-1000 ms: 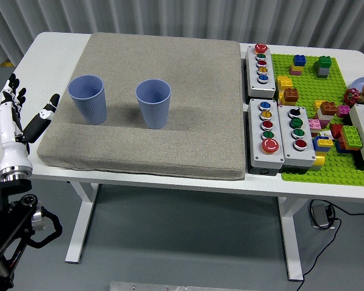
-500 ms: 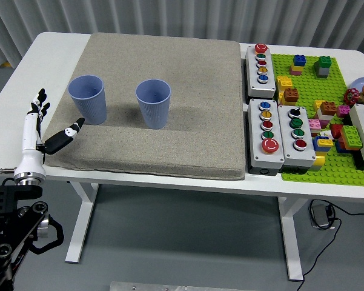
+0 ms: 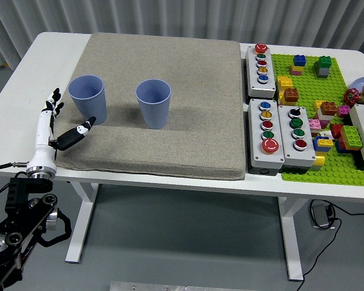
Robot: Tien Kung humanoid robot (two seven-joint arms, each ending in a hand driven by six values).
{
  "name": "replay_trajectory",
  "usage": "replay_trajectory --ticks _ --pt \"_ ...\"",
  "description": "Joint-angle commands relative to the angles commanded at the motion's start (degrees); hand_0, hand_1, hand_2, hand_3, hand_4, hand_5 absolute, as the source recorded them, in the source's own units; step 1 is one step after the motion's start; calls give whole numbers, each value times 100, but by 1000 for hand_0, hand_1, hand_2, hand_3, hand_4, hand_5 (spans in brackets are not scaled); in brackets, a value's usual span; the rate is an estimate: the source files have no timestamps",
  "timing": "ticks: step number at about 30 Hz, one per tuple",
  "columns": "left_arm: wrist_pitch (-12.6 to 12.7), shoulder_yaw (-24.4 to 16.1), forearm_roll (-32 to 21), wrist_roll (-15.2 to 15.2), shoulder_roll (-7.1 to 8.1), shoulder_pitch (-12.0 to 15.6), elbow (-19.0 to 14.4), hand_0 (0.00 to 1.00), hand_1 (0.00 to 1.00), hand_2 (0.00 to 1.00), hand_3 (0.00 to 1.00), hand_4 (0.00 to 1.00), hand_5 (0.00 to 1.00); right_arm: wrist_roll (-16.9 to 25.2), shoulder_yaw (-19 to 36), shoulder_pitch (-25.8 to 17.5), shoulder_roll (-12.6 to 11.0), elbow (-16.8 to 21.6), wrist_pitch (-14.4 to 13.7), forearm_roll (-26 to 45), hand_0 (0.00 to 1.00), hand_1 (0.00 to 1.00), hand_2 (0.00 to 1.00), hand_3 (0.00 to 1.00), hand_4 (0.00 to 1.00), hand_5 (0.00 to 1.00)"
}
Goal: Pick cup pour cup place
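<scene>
Nearest, at the lower left: black left arm (image 3: pixel 18 224) rising from below the table's near edge, ending in the white left hand (image 3: pixel 51 130) held beside the left border of the grey mat (image 3: pixel 169 139). Fingers spread and straight, thumb angled out toward the left blue cup (image 3: pixel 88 99), tip just short of its base; nothing held. Right hand out of view. Both ribbed blue cups upright and open-mouthed on the mat's near-left portion, the right blue cup (image 3: pixel 153 103) standing apart from the first with a clear gap between. No readable brand, label or writing anywhere; buttons on the control boxes too small to read. Open mat surface to the right of the cups and behind them, running to the far edge. White table (image 3: pixel 42 54) bare along its left strip. Further right, three grey button boxes (image 3: pixel 274 133) just beside the mat's right edge, then a green brick baseplate (image 3: pixel 315 91) scattered with coloured bricks, reaching the table's right side. Another box partly cut off at the right border.
</scene>
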Motion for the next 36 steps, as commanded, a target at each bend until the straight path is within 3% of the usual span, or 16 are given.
replay_trajectory --ticks 19,36 --pt "-136 219 -128 -41 -61 -623 787 935 944 998 998 907 222 -13 -47 -27 6 6 -19 26 673 599 561 572 2 59" --pt "-157 391 -278 -69 -71 -1036 1188 933 942 998 998 908 234 4 -60 55 -7 -1 -29 69 674 598 561 573 2 57"
